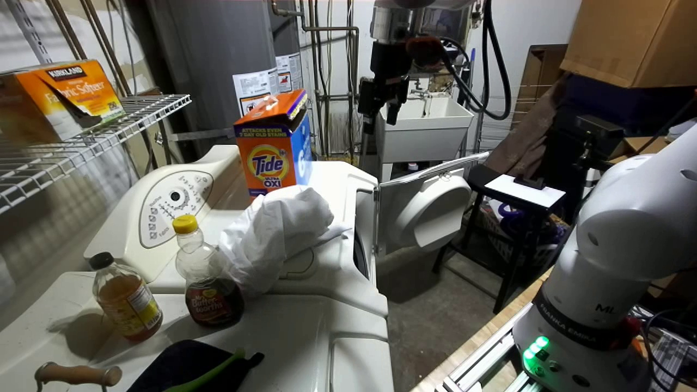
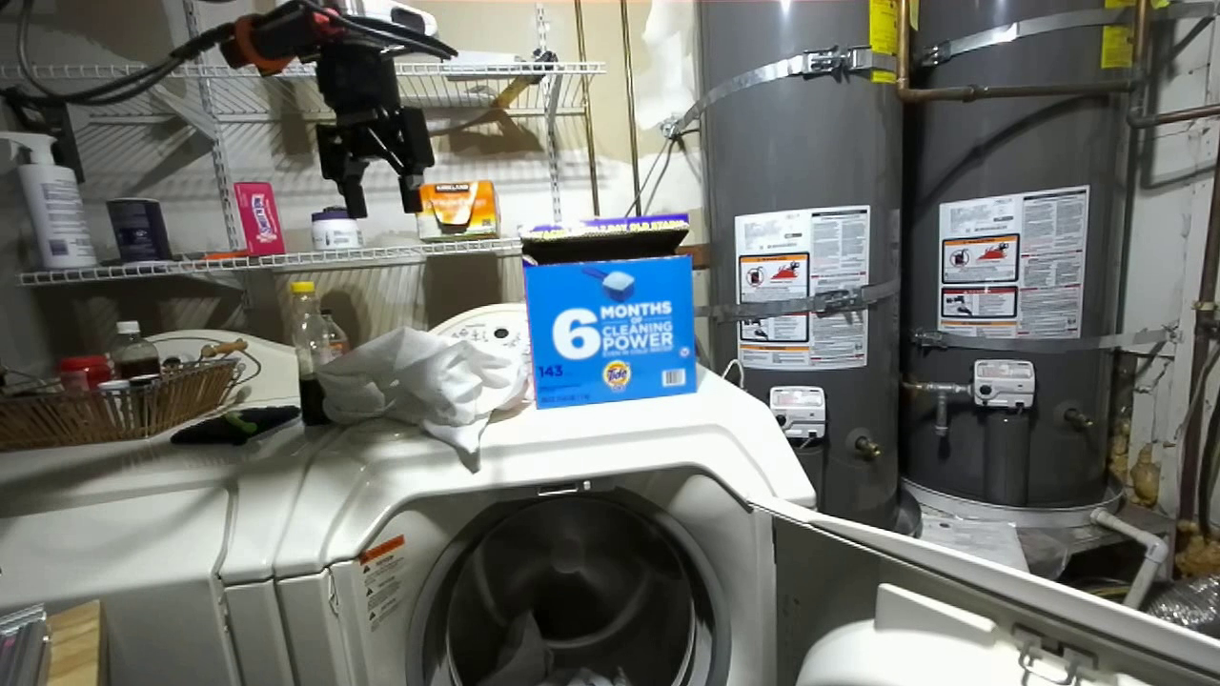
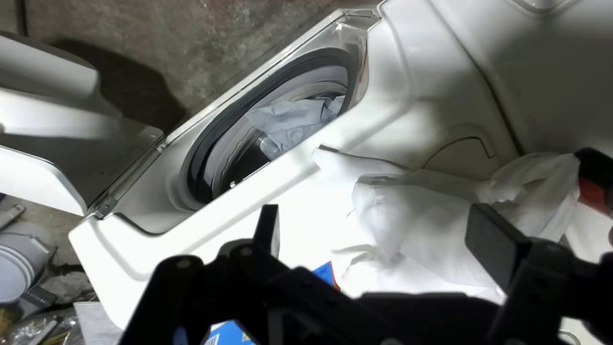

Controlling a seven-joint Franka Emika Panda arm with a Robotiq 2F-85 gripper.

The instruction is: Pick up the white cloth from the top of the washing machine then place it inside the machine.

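Observation:
A crumpled white cloth (image 1: pixel 280 228) lies on top of the white washing machine (image 1: pixel 332 179), beside the Tide box. It also shows in an exterior view (image 2: pixel 429 381) and in the wrist view (image 3: pixel 416 225). My gripper (image 1: pixel 381 117) is open and empty, high above the machine; it also shows in an exterior view (image 2: pixel 384 195). In the wrist view the gripper (image 3: pixel 378 230) has its fingers wide apart, with the cloth below and between them. The machine's front door (image 2: pixel 963 619) stands open. Inside the drum (image 2: pixel 572 562) lies other pale fabric (image 3: pixel 292 122).
The orange and blue Tide box (image 2: pixel 610 329) stands upright beside the cloth. A yellow-capped syrup bottle (image 1: pixel 212 299) and a black-capped bottle (image 1: pixel 128 305) stand near it. A wicker basket (image 2: pixel 114 410) and wire shelf (image 2: pixel 286 257) are behind. Grey water heaters (image 2: pixel 801 143) stand alongside.

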